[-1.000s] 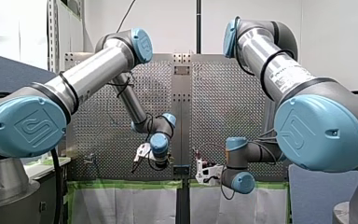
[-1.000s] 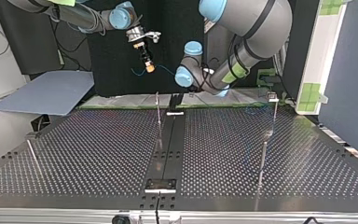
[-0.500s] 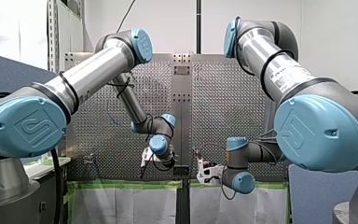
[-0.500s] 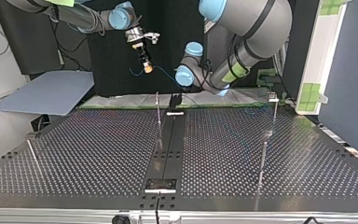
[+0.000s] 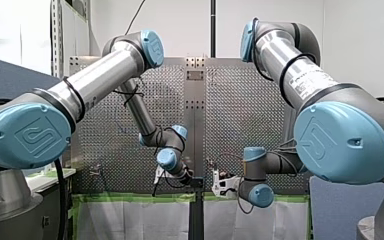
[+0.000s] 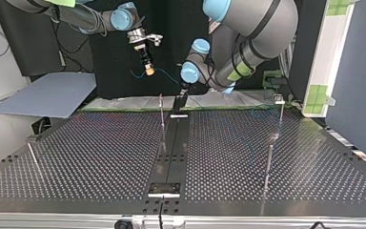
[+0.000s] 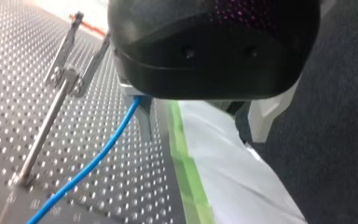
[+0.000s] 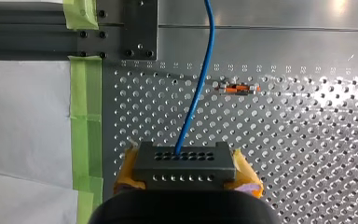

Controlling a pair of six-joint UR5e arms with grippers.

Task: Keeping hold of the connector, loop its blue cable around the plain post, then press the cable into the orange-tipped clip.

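Right wrist view: my right claw [image 8: 186, 171] is clamped on the connector [image 8: 184, 161] near the taped edge of the tabletop [image 8: 307, 154]; its blue cable [image 8: 200, 79] runs straight ahead, passing just beside the orange-tipped clip [image 8: 237, 87] (whether my left claw [image 6: 181, 100] grips it, I cannot tell).

You have the connector [image 8: 184, 161] in my right gripper [image 8: 186, 173], above the table [image 8: 317, 154] near its edge. The cable [image 8: 200, 79] runs ahead from it over the table, the clip [image 8: 237, 87] just beside it. In the top view, a post [image 6: 268, 164] stands right of the middle strip [image 6: 174, 143], well apart from my left gripper [image 6: 181, 101] at the table's far edge.
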